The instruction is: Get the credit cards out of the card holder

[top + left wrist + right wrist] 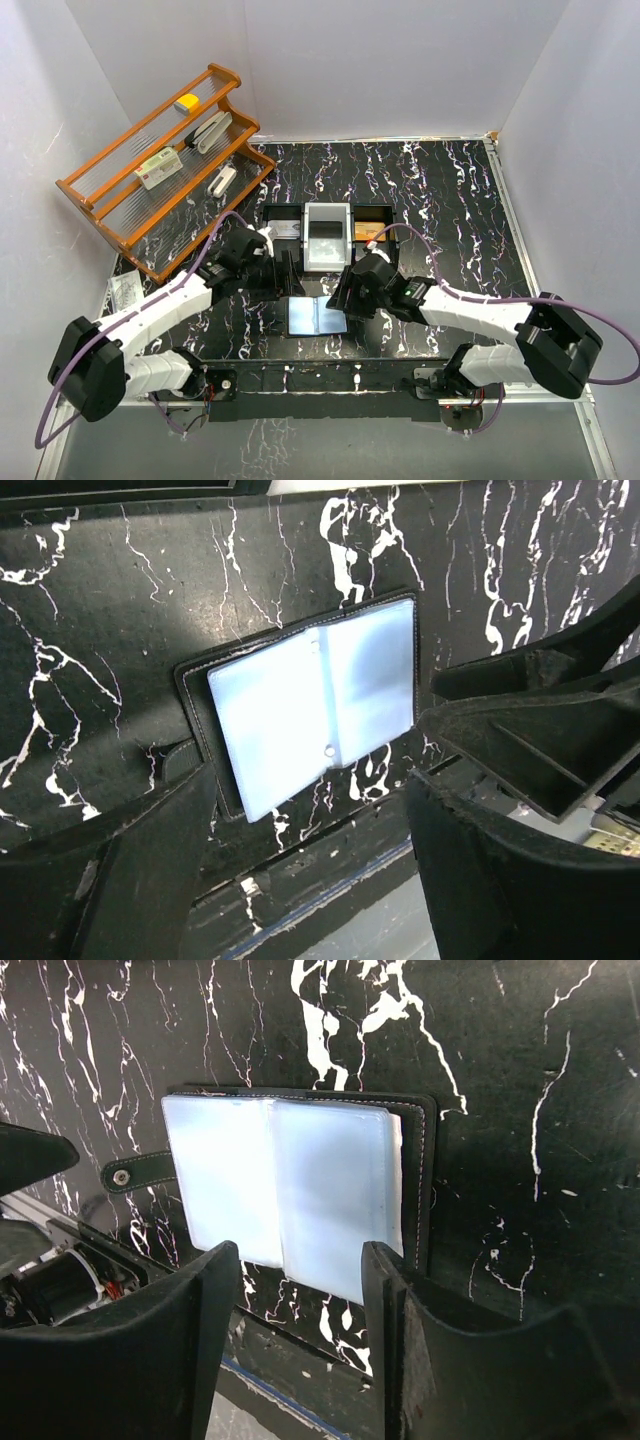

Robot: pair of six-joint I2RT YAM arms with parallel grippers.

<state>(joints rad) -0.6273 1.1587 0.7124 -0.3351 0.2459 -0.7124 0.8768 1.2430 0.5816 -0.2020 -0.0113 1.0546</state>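
The card holder point(318, 317) is lying open and flat on the counter point(450, 200), long axis running left-right, just below the right pincer point(300, 1250) and the left pincer point(315, 785), both empty, the left gaping wide and the right half open, the right one hovering nearer.

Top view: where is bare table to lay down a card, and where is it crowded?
Bare: the wide table patch between the tray and the right wall, and the strip behind the tray. Crowded: the middle, where the left claw and the right claw, both open, stand close by the card holder.
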